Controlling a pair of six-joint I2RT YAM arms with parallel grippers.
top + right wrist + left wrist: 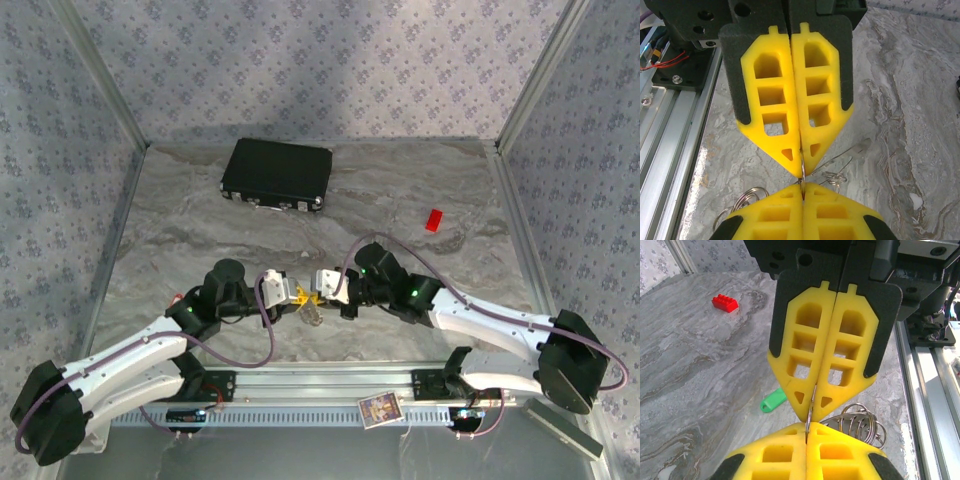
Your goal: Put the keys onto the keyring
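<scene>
My two grippers meet tip to tip over the table's near middle, the left gripper (291, 293) facing the right gripper (326, 288). In the left wrist view my left gripper (807, 427) is shut on a thin silver ring (810, 416) of the keyring, and the right gripper's fingers (840, 365) pinch the same ring from the far side. A bunch of silver rings (860, 422) hangs beside it. The right gripper (802, 186) is likewise shut on that ring (802, 167). The keyring's thin wire loop (842, 161) hangs above the table. A green-tagged key (774, 400) lies on the table below.
A black case (277, 174) lies at the back of the table. A red block (433, 220) sits at the right, also seen from the left wrist (725, 303). An aluminium rail (320, 385) runs along the near edge, with a small card (380, 409) on it.
</scene>
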